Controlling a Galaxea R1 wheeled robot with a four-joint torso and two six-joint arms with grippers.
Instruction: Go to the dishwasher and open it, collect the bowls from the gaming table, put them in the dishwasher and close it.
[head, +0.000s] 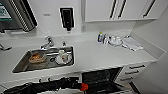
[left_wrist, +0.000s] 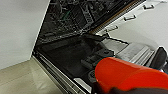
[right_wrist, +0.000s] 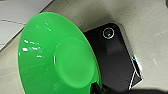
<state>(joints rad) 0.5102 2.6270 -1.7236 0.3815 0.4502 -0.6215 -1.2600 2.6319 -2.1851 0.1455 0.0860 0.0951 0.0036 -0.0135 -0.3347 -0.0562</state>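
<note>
While the left arm (head: 50, 86) is stretched across the foreground, an orange bowl (left_wrist: 130, 75) is carried at its end over the open dishwasher (head: 103, 81), below the white tabletop (head: 100, 56). A green bowl (right_wrist: 57, 57) is seen close at the right wrist. Whether either arm's jaws are clamped cannot be told; farther back lies the sink (head: 25, 62).

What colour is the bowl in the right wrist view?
Bright green bowl, glossy and plain, seen from its inside; the right wrist view shows it best.
</note>
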